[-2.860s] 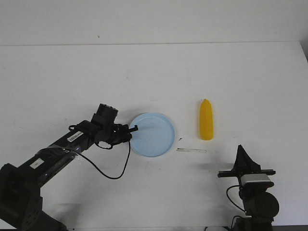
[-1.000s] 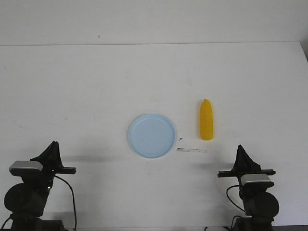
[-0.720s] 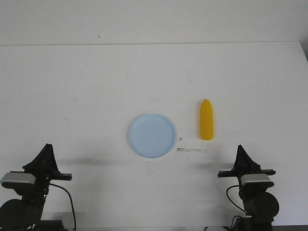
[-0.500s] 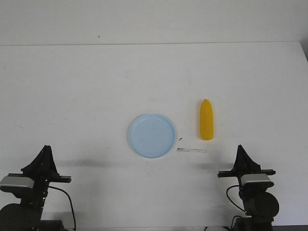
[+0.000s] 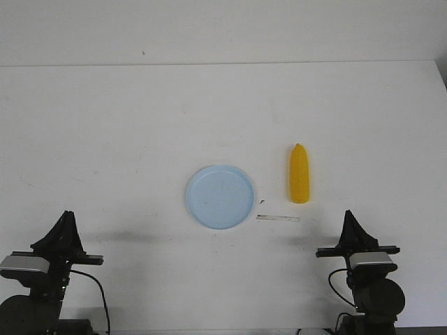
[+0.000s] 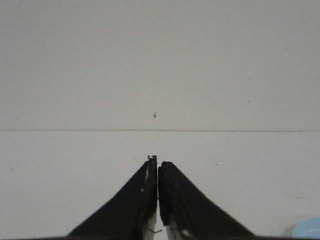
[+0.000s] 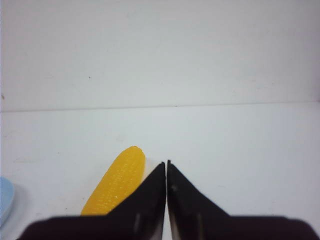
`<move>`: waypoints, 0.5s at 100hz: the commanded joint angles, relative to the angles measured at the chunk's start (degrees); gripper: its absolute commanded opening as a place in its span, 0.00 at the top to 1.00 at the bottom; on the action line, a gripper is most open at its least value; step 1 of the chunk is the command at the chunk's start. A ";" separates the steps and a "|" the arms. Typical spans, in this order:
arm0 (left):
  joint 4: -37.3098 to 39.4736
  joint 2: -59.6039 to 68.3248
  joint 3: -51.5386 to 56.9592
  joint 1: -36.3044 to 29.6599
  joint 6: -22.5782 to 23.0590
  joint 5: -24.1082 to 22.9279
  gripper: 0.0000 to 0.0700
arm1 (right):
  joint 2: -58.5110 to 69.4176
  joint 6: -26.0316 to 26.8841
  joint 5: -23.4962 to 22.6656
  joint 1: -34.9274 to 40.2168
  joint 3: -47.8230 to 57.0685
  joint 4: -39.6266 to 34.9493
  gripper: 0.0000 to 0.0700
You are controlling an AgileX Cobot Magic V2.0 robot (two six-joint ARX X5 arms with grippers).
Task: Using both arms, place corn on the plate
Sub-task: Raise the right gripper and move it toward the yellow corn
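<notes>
The yellow corn (image 5: 299,174) lies on the white table, pointed end away from me, just right of the pale blue plate (image 5: 220,196). The two do not touch. My left gripper (image 5: 67,216) is folded back at the near left edge, shut and empty, far from the plate. In the left wrist view the left gripper (image 6: 158,162) points over bare table, with a sliver of the plate (image 6: 307,231) at one corner. My right gripper (image 5: 349,215) is folded back at the near right, shut and empty. The right gripper (image 7: 166,162) has the corn (image 7: 116,183) ahead beside it.
A thin pale strip (image 5: 277,218) and a tiny dark speck (image 5: 261,202) lie on the table between plate and corn, toward me. The table's far edge meets a plain wall (image 5: 223,28).
The left arm has pulled back from the plate's left rim to the near left corner and settled there. The plate, corn and right arm have not moved.
</notes>
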 commanded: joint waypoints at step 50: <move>0.61 -0.13 0.72 0.04 0.48 -0.04 1.00 | 1.36 0.79 0.00 0.59 1.46 3.96 1.00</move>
